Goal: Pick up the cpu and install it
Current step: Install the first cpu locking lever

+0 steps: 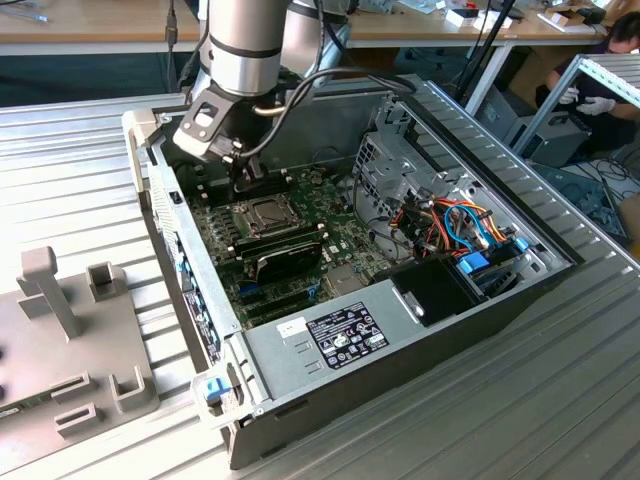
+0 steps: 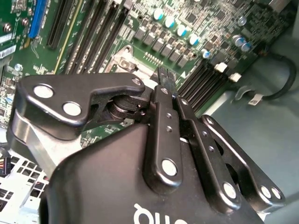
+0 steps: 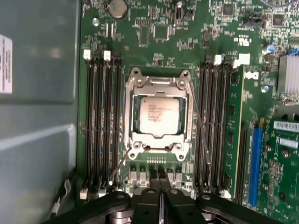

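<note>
We see the claw [image 3: 159, 176] closed, its fingers pressed together with nothing between them, low over the motherboard [image 3: 154, 28]. The cpu [image 3: 159, 116] lies flat inside the socket frame [image 3: 132, 116], just beyond the claw's tips and apart from them.

The cpu [image 3: 159, 116] has a flat silver-grey metal top with a dull satin sheen, ringed by the brighter bare metal of the socket frame [image 3: 160, 83] on a green lacquered motherboard [image 3: 187, 28]. The gripper [image 3: 159, 174] is smooth black, its semi-glossy links set with shiny round pins, while the arm [image 1: 245, 40] is pale, softly gleaming metal. The computer case [image 1: 320, 125] is matt grey sheet metal, and the table [image 1: 70, 140] is ribbed light metal.
</note>
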You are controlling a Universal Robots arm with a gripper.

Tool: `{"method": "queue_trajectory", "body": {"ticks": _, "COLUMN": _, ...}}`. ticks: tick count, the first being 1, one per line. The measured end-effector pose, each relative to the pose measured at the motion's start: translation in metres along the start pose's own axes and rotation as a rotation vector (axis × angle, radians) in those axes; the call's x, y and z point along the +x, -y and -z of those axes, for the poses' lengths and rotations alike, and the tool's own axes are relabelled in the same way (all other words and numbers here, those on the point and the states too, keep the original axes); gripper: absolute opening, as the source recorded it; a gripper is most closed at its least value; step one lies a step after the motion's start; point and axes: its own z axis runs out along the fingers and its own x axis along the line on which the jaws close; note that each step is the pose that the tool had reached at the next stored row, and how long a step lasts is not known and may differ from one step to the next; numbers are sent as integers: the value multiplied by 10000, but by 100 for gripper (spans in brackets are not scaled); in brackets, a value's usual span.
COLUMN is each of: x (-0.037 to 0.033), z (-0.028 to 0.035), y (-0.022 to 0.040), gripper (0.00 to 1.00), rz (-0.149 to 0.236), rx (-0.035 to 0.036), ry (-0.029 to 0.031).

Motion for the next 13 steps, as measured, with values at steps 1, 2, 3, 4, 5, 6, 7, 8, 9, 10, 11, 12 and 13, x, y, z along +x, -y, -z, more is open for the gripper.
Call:
{"method": "queue_trajectory", "body": {"ticks": 1, "x": 1, "z": -1, "y": 14, "gripper": 11, "rz": 0, "rx": 0, "ry": 0}}
{"method": "queue_trajectory", "body": {"ticks": 2, "x": 1, "z": -3, "y": 26, "gripper": 11, "rz": -1, "rx": 0, "ry": 0}}
{"method": "queue_trajectory", "body": {"ticks": 3, "x": 2, "z": -5, "y": 37, "gripper": 11, "rz": 0, "rx": -1, "ry": 0}}
{"method": "queue_trajectory", "body": {"ticks": 4, "x": 5, "z": -5, "y": 46, "gripper": 11, "rz": 0, "rx": 0, "ry": 1}}
{"method": "queue_trajectory", "body": {"ticks": 5, "x": 13, "z": -5, "y": 54, "gripper": 11, "rz": 0, "rx": 2, "ry": 4}}
{"method": "queue_trajectory", "body": {"ticks": 6, "x": 23, "z": -6, "y": 59, "gripper": 11, "rz": 1, "rx": 1, "ry": 3}}
{"method": "queue_trajectory", "body": {"ticks": 7, "x": 31, "z": -6, "y": 62, "gripper": 11, "rz": 1, "rx": 1, "ry": 4}}
{"method": "queue_trajectory", "body": {"ticks": 8, "x": 43, "z": -7, "y": 66, "gripper": 11, "rz": 0, "rx": 0, "ry": 4}}
{"method": "queue_trajectory", "body": {"ticks": 9, "x": 58, "z": -7, "y": 69, "gripper": 11, "rz": 0, "rx": 0, "ry": 5}}
{"method": "queue_trajectory", "body": {"ticks": 10, "x": 101, "z": -5, "y": 74, "gripper": 11, "rz": 0, "rx": 1, "ry": 5}}
{"method": "queue_trajectory", "body": {"ticks": 11, "x": 114, "z": -5, "y": 74, "gripper": 11, "rz": 0, "rx": 0, "ry": 5}}
{"method": "queue_trajectory", "body": {"ticks": 12, "x": 127, "z": -4, "y": 73, "gripper": 11, "rz": 0, "rx": 0, "ry": 6}}
{"method": "queue_trajectory", "body": {"ticks": 13, "x": 142, "z": -4, "y": 72, "gripper": 11, "rz": 0, "rx": 0, "ry": 5}}
